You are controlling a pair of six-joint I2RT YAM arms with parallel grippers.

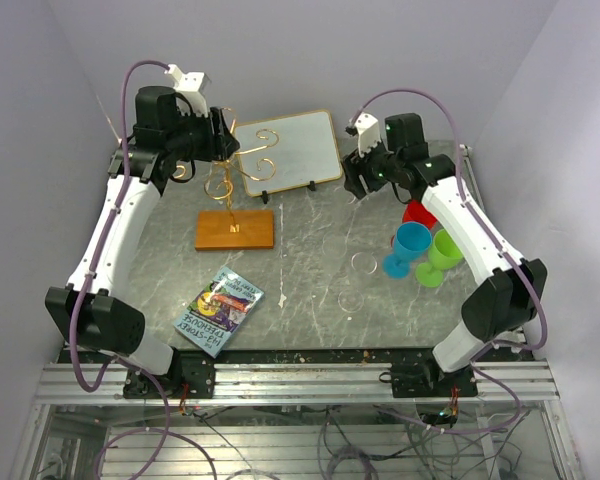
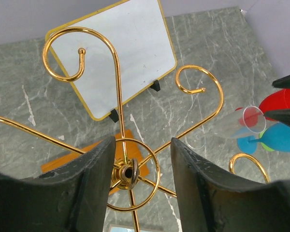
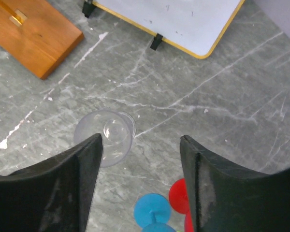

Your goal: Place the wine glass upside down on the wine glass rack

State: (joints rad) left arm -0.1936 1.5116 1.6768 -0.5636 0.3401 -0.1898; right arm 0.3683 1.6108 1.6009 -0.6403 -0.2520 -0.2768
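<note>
The wine glass rack (image 2: 127,170), gold wire with scroll arms, stands on its wooden base (image 1: 235,229). My left gripper (image 2: 140,145) is open at the rack's top, one finger on each side of the rack's top hub and not touching it. In the top view this gripper (image 1: 218,135) sits over the scrolls. A clear wine glass (image 3: 113,130) stands upright on the table, below and just left of my open right gripper (image 3: 141,142), which has nothing between its fingers. From above the same wine glass (image 1: 363,263) shows only faintly. A second clear glass (image 1: 350,300) stands nearer the front.
A white framed board (image 1: 285,150) leans on feet behind the rack. Red (image 1: 418,213), blue (image 1: 408,248) and green (image 1: 440,257) plastic glasses cluster at the right under my right arm. A paperback book (image 1: 218,311) lies front left.
</note>
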